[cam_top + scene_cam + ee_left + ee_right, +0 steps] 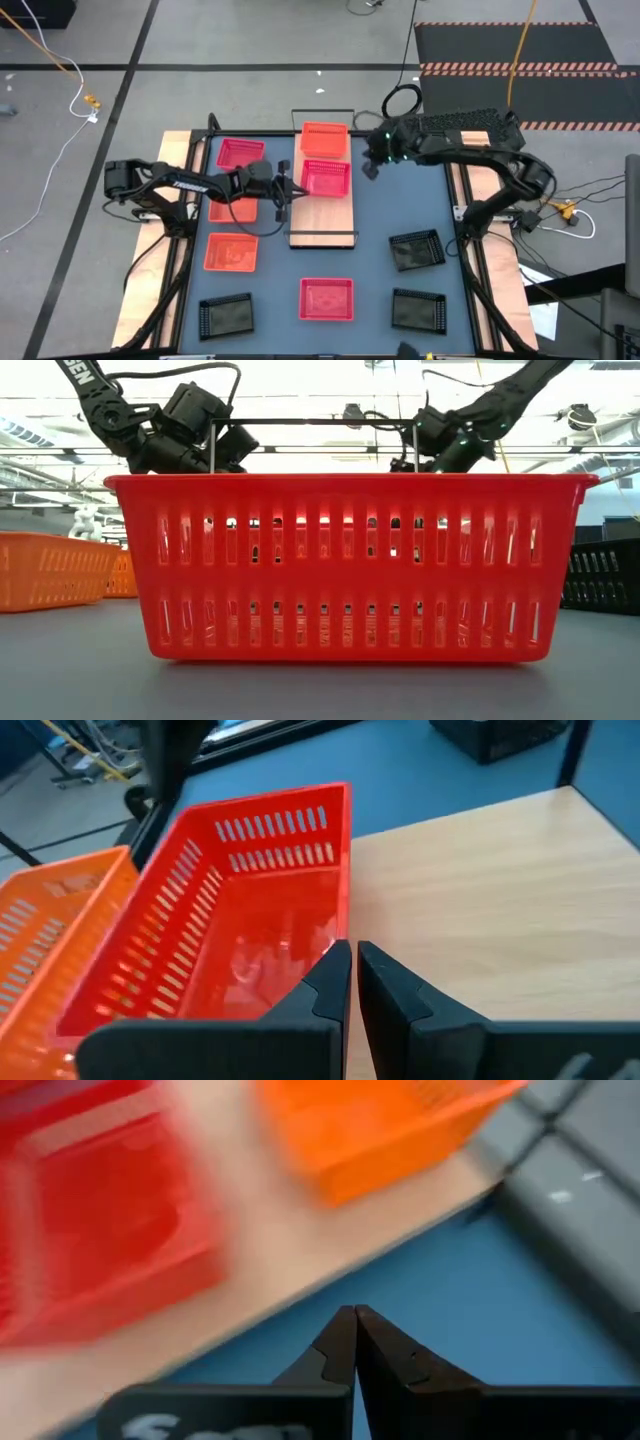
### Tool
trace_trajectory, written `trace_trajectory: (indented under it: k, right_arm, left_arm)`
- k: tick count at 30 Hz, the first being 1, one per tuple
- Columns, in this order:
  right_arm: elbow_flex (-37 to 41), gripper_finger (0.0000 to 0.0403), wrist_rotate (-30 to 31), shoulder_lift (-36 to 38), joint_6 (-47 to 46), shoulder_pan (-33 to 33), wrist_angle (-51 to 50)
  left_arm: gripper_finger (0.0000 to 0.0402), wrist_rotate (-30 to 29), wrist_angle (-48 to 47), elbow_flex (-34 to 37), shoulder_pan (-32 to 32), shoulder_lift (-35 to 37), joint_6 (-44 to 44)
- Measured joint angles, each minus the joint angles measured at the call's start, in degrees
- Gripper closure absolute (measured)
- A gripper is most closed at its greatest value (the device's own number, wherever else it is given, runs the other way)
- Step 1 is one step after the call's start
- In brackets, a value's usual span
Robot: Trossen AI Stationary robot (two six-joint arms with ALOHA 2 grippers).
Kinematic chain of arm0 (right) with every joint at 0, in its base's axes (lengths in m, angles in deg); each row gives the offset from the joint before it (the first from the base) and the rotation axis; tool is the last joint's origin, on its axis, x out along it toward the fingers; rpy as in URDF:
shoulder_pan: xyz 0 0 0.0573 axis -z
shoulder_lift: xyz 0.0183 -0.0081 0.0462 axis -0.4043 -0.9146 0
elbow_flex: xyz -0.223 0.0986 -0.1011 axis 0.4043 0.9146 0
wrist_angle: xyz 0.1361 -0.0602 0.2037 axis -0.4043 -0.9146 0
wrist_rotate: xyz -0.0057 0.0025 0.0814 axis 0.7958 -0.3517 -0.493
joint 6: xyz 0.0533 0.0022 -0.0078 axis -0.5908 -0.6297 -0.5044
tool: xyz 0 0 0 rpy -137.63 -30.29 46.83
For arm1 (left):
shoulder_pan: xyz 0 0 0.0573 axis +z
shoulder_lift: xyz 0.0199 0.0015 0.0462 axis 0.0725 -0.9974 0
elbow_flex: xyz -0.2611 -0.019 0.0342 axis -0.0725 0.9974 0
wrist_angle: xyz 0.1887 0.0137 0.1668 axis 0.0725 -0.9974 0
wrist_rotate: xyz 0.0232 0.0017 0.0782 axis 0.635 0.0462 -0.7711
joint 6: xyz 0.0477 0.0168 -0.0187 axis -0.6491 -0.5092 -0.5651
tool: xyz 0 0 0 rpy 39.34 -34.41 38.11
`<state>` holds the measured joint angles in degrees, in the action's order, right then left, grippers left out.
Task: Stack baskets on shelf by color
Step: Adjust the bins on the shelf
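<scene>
Baskets: nine in the high view. On the shelf (pixel 322 215): an orange basket (pixel 324 139) at its far end, a pink-red basket (pixel 324 179) mid-board just beside it; the near end is bare wood.
Loose on table: pink-red far-left (pixel 239 152), orange ones left of the shelf (pixel 232 210) (pixel 231 253), pink-red near-centre (pixel 327 299), three black at the near edge and right (pixel 225 315) (pixel 416 250) (pixel 419 310).
Why: one colour per shelf slot, I'd guess; the bare end probably waits for black.
Left gripper (pixel 352 963): fingers closed on the mid-shelf basket's rim, over the board.
Right gripper (pixel 354 1325): closed, empty, above the blue tabletop (pixel 400 205) right of the shelf's far end.
Writing: white lettering on both arms; can't read it.
</scene>
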<state>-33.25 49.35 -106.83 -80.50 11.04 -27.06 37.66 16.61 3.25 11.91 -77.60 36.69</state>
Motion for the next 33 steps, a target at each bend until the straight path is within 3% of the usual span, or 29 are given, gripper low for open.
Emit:
trace_trajectory:
  k: [5,12,25,33]
  right_arm:
    - [6.9,0.0403,-0.9,3.5,-5.1,-5.9,6.9]
    - [10.7,0.0403,-0.9,0.1,-8.4,-11.1,20.0]
    - [10.7,0.0403,0.7,-1.0,-7.7,-10.6,26.7]
    - [10.7,0.0403,0.7,-1.0,-6.8,-9.1,27.9]
  left_arm:
    - [0.0376,0.0,0.1,0.0,-1.8,0.0,-0.2]
    - [0.0376,0.0,2.1,-0.5,-2.8,0.0,-0.2]
    - [0.0376,-0.1,-1.4,-0.7,-3.0,0.0,-0.3]
    - [0.0376,-5.7,-1.3,-0.7,-2.9,0.0,-0.4]
